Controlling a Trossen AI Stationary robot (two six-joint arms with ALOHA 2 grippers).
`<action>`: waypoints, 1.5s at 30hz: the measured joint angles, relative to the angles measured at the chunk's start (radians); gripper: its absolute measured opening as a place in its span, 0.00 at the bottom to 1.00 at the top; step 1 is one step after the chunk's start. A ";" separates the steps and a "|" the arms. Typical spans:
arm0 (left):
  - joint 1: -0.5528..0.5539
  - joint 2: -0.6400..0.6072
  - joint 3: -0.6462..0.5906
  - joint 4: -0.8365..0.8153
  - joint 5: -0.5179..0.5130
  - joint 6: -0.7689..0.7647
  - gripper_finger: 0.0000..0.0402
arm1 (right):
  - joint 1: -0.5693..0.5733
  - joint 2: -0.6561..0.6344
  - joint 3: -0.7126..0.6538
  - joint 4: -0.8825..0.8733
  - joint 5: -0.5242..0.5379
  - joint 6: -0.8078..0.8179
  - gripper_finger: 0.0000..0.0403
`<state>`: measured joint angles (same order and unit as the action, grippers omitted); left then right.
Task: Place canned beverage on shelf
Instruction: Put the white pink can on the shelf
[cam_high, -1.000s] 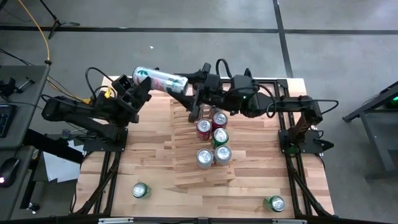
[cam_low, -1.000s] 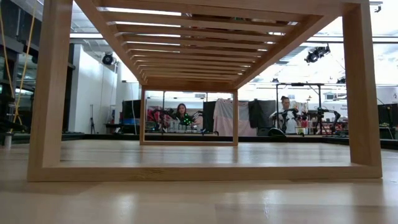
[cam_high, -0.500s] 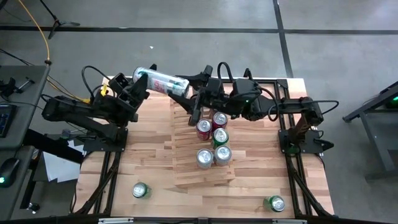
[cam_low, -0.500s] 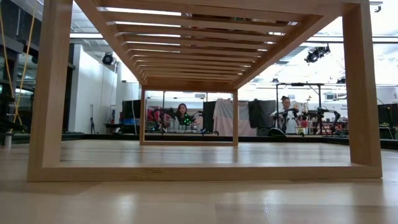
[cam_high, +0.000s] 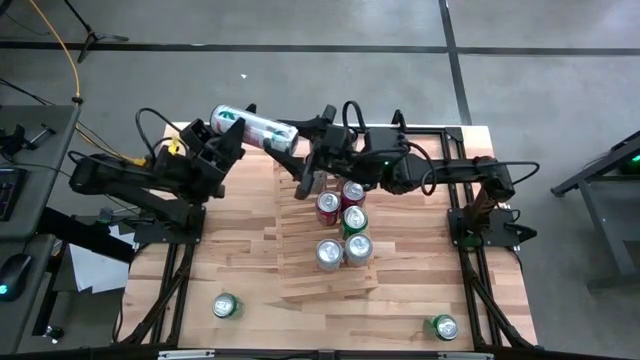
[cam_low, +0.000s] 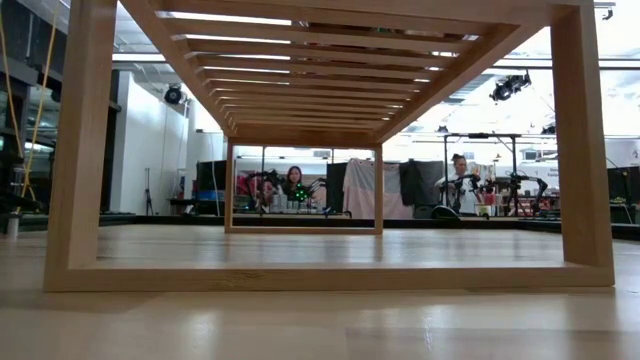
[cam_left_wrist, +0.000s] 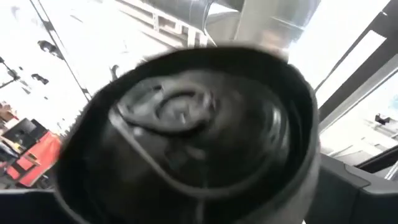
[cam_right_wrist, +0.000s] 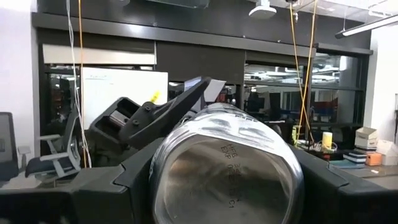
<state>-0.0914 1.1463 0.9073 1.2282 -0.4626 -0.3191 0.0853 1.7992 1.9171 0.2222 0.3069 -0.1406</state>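
A silver can (cam_high: 256, 128) is held lying on its side in the air over the desk's (cam_high: 240, 250) far edge, beside the shelf (cam_high: 300, 270), gripped at one end by the right gripper (cam_high: 297, 137), with the left gripper's fingers still open around the other.

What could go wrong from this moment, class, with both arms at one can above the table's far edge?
1. The can lies sideways in the air between the left gripper and the right gripper. If one lets go before the other grips firmly, it may fall past the table edge.
2. At least five upright cans already crowd the shelf. Lowering this can near them might knock one over.
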 joint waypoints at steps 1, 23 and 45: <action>0.000 -0.003 0.000 0.001 -0.003 0.005 0.79 | 0.000 -0.001 0.000 0.000 0.000 0.000 0.61; 0.080 -0.228 0.000 -0.318 -0.110 0.248 0.57 | -0.008 -0.133 -0.001 -0.338 0.091 0.001 0.92; 0.418 -0.159 0.219 -1.468 0.368 0.287 0.57 | 0.042 -0.361 -0.001 -0.717 0.299 0.090 0.93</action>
<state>0.3269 0.9869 1.1268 -0.2399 -0.0944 -0.0318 0.1273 1.4381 1.9163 -0.4944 0.6063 -0.0507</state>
